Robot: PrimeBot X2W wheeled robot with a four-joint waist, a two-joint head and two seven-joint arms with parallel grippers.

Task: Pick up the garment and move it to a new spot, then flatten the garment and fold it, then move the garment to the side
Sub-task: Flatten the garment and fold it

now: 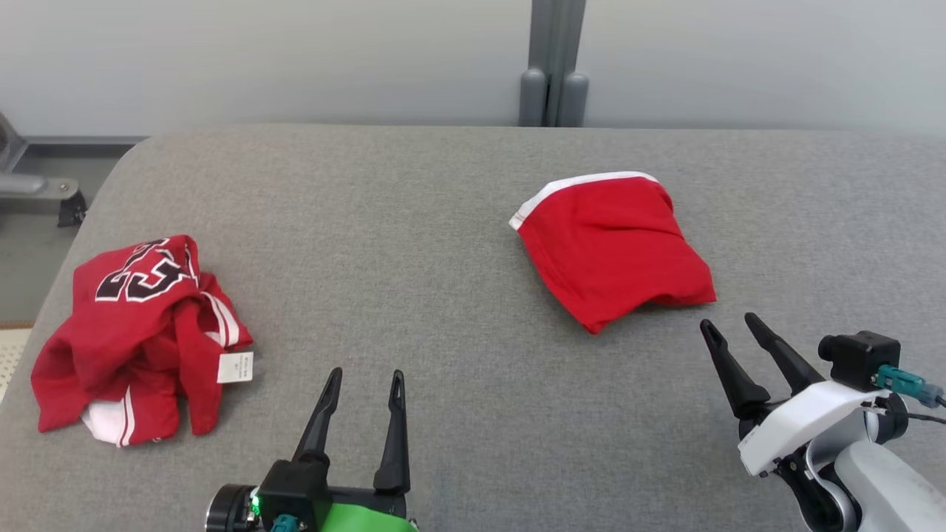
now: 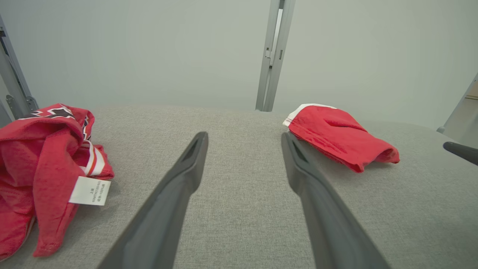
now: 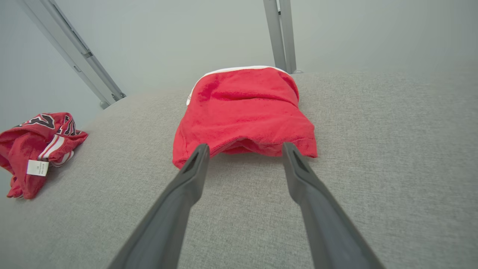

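A folded red garment (image 1: 613, 247) with a white band along its far edge lies on the grey cushioned surface (image 1: 443, 295), right of the middle. My right gripper (image 1: 728, 322) stands open just short of its near right corner, with nothing between the fingers. In the right wrist view the garment (image 3: 242, 108) lies directly ahead of the open right gripper (image 3: 244, 145), whose tips sit at its near hem. At the lower middle my left gripper (image 1: 366, 373) is open and empty, well clear of the cloth. The left wrist view has the garment (image 2: 336, 134) ahead to the right of the left gripper (image 2: 243, 135).
A crumpled red jersey (image 1: 140, 332) with black-and-white numerals and a white tag lies at the surface's left edge, also seen as the jersey (image 2: 41, 157) and the jersey (image 3: 37, 145). A grey post (image 1: 554, 66) stands behind the far edge against a pale wall.
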